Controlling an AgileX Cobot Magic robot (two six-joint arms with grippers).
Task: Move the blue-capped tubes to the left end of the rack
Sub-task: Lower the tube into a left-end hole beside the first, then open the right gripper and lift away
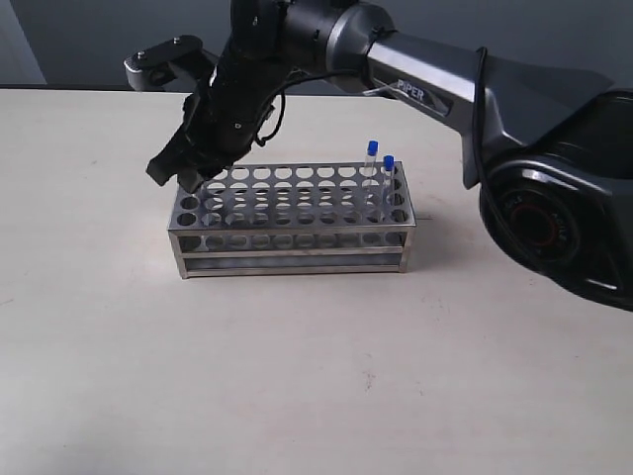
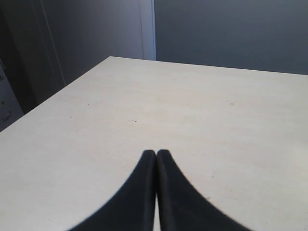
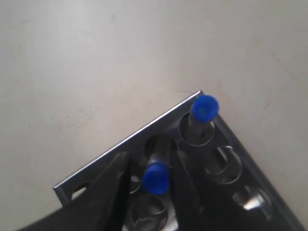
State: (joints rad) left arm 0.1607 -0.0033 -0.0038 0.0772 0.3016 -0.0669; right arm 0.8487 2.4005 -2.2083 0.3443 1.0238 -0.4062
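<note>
Pale beige tabletop [image 1: 297, 376] lies bare nearest you, and your left gripper [image 2: 156, 153] hangs over it, fingers pressed together on nothing. Behind that open stretch stands the rack [image 1: 292, 237], a shiny metal frame with almost all of its visible holes vacant.

At its right end two blue-capped tubes stand upright, the nearer tube [image 1: 389, 163] just beside the farther tube [image 1: 373, 150]. Over the left end hangs your right gripper [image 1: 181, 176], its arm stretched across from the right and hiding that corner in the exterior view.

The right wrist view shows what sits beneath. A corner tube [image 3: 206, 107] is seated in the end hole. A second tube [image 3: 155, 178] leans in the hole next to it, between the spread fingers [image 3: 115, 187]. Slivers of gap show on both sides of its cap, so the fingers look released rather than clamped, though contact lower on the glass cannot be ruled out from this angle.

By that showing, your job looks about half done: two tubes are at the left end, and two at the right end are yet to be carried over. Farthest back runs a dark grey wall [image 1: 89, 40].
</note>
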